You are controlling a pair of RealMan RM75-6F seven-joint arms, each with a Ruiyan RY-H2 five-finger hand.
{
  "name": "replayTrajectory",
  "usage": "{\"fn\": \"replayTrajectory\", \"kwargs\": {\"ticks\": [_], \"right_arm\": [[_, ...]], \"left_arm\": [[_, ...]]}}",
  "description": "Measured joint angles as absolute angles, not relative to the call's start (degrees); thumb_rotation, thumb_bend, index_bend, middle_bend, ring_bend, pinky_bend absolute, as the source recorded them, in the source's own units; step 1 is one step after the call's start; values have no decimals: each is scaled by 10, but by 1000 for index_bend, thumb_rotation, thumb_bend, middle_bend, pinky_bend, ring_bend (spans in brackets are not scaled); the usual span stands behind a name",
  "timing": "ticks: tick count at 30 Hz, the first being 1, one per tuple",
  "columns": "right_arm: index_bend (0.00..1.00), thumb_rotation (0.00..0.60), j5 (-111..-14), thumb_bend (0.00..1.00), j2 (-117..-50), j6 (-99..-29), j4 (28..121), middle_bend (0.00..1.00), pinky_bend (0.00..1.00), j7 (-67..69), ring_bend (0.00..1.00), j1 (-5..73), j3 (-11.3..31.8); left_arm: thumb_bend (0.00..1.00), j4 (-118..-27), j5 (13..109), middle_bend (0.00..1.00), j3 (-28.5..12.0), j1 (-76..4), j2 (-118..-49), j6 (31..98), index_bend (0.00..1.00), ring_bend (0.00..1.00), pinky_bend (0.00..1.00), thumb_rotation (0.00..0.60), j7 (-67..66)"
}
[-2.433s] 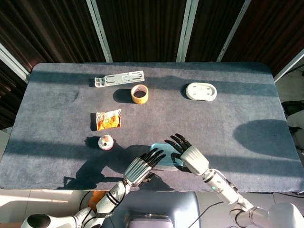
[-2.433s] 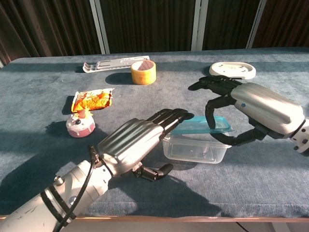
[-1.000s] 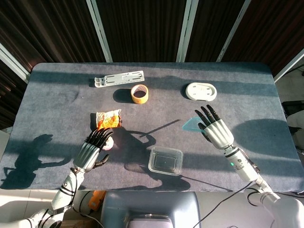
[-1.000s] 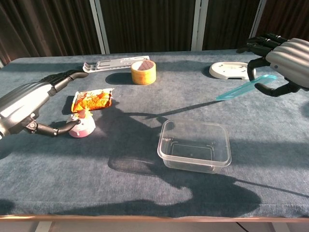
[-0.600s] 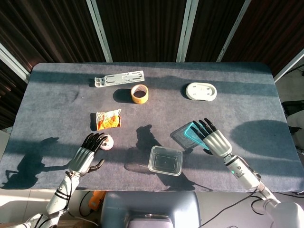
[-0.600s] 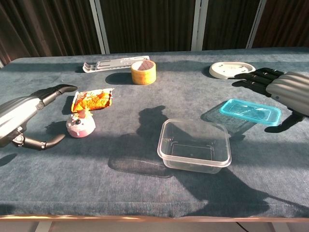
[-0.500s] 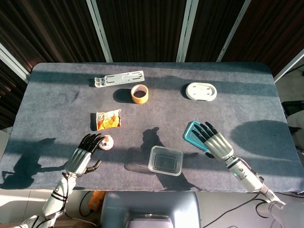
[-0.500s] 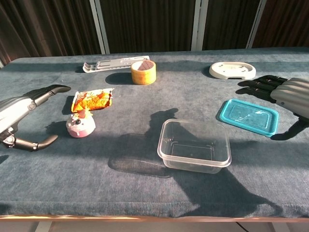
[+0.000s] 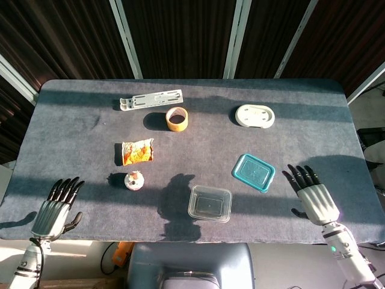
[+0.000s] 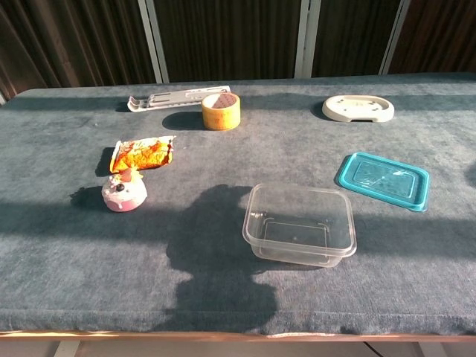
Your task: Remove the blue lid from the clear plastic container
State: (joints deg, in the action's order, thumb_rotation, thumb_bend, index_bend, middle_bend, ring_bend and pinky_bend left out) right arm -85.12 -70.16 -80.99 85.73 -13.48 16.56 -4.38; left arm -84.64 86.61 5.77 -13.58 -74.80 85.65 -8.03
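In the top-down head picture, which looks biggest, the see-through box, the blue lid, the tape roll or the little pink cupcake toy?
1. Clear container and blue lid: they look about alike, too close to rank.
2. Tape roll.
3. Pink cupcake toy, smallest.

The clear plastic container (image 10: 300, 224) stands open low on the grey tabletop (image 10: 223, 297); the blue lid (image 10: 384, 180) lies flat at its 2 o'clock, apart; a tape roll (image 10: 221, 110) sits toward 11 o'clock; a snack packet (image 10: 142, 155) and what seems a small pink toy (image 10: 123, 192) lie at 9 o'clock.
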Motion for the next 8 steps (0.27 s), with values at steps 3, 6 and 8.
{"fn": "replayTrajectory", "kwargs": {"ticks": [3,6,8], "right_arm": [[0,600,-820,107,-689,-880,881,0,0,-142,0,108,-32],[0,600,-794,107,-678,-901,894,0,0,-123,0,82,-18],[0,600,-786,107,-670,-894,900,0,0,-113,0,78,-10]], "left_arm": [[328,-861,867,0,58,-105,-723,896,0,0,0,600,-89],[327,-863,878,0,55,-97,-714,913,0,0,0,600,-69],[327,-860,881,0,48,-90,-713,927,0,0,0,600,-62]]}}
